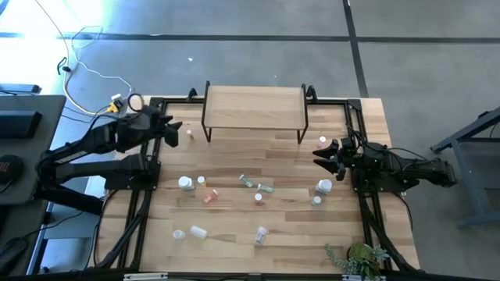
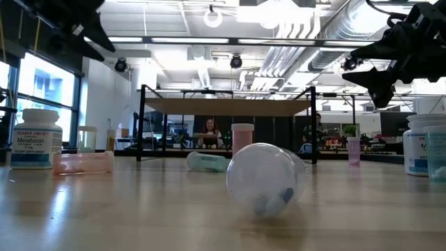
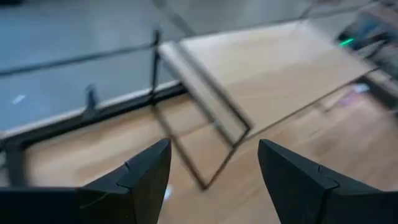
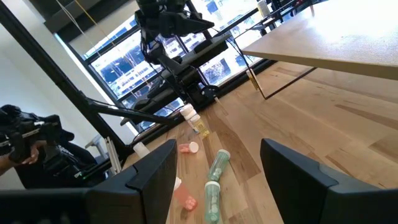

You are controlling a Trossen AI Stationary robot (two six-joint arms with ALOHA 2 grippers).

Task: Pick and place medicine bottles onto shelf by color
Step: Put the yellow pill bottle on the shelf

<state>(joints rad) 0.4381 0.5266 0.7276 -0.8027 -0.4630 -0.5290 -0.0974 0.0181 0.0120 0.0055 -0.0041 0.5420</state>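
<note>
The light-wood shelf (image 1: 254, 107) stands on black legs at the table's far middle, and its board is bare. Several small bottles lie or stand on the tabletop in front of it: white ones (image 1: 186, 183) (image 1: 323, 186), an orange one (image 1: 208, 198), two green ones (image 1: 246, 181) (image 4: 219, 163) and clear ones (image 1: 198, 231) (image 2: 268, 178). A small pink bottle (image 1: 190, 134) stands near the shelf's right leg. My left gripper (image 1: 173, 129) (image 3: 214, 146) hovers open beside the shelf's left end. My right gripper (image 1: 322, 156) (image 4: 217, 144) hovers open off the shelf's right front, holding nothing.
Black frame rails (image 1: 141, 203) (image 1: 367, 211) run down both sides of the table. A green plant (image 1: 359, 257) sits at the near right corner. Cables (image 1: 94, 70) lie on the floor beyond the far left corner. A person (image 2: 209, 132) sits in the room behind.
</note>
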